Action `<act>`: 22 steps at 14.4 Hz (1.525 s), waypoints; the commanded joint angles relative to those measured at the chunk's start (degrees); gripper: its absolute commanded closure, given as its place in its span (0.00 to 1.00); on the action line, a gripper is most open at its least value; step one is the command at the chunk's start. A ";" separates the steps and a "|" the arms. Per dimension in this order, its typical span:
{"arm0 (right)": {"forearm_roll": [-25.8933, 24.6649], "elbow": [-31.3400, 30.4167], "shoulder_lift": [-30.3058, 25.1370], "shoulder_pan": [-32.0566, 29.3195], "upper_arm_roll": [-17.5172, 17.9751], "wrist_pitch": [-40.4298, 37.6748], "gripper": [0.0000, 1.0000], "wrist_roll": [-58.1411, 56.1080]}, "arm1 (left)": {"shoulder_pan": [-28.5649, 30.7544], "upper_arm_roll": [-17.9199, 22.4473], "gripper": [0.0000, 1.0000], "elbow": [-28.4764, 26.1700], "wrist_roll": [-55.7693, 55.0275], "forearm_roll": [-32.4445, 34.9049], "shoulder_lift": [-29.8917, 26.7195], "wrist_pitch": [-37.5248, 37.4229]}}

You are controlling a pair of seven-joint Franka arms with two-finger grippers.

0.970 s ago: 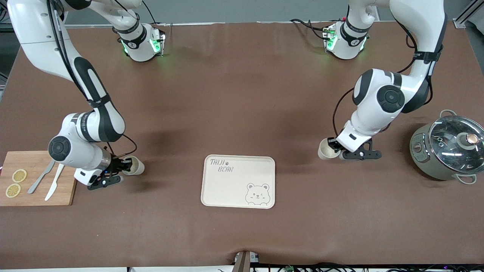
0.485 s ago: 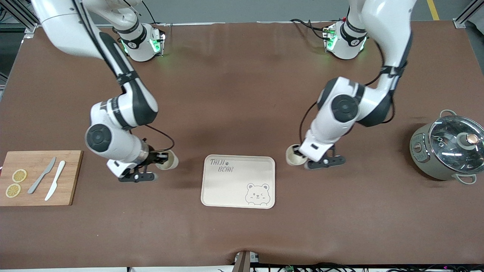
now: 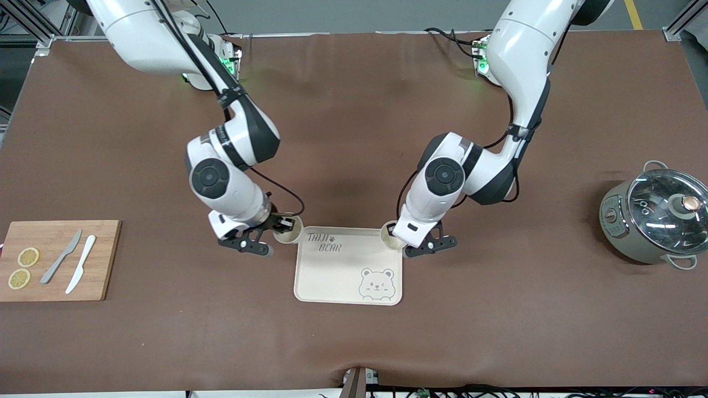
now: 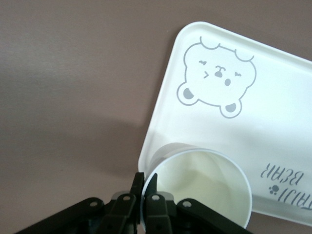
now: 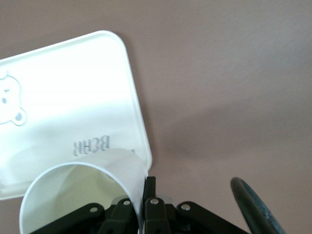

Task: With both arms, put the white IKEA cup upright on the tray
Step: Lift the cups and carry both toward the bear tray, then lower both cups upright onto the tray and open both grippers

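Note:
The cream tray [image 3: 338, 276] with a bear face and "BEAR" lettering lies at the table's middle. My right gripper [image 3: 280, 228] is shut on the rim of a white cup [image 3: 288, 236], held mouth up over the tray's edge at the corner toward the right arm's end. My left gripper [image 3: 400, 239] is shut on the rim of a second white cup [image 3: 390, 239], held mouth up over the tray's corner toward the left arm's end. The left wrist view shows its gripper [image 4: 145, 187], cup [image 4: 204, 185] and the tray [image 4: 273, 112]. The right wrist view shows its gripper [image 5: 144, 195], cup [image 5: 83, 195] and the tray [image 5: 63, 97].
A wooden cutting board [image 3: 105, 260] with two lemon slices [image 3: 23, 267] and two knives [image 3: 71, 264] lies at the right arm's end. A grey-green pot with a glass lid [image 3: 655, 219] stands at the left arm's end.
Both arms have swung in from the table's ends toward the tray, each carrying its cup. The cups now hang at the tray's two corners nearest the robot bases.

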 commanded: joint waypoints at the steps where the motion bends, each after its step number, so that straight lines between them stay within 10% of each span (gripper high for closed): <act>1: -0.81 3.36 3.90 3.00 -0.48 2.98 1.00 7.18 | -1.59 0.80 1.00 5.00 -1.35 -0.95 3.78 0.27; 21: -6.00 12.16 14.90 11.71 -9.10 10.63 1.00 17.13 | -3.09 2.20 0.98 5.36 -1.62 2.39 8.71 11.44; 22: -6.26 12.16 15.07 11.71 -9.10 11.08 1.00 17.22 | -3.01 2.20 0.43 5.36 -1.62 2.65 8.71 11.36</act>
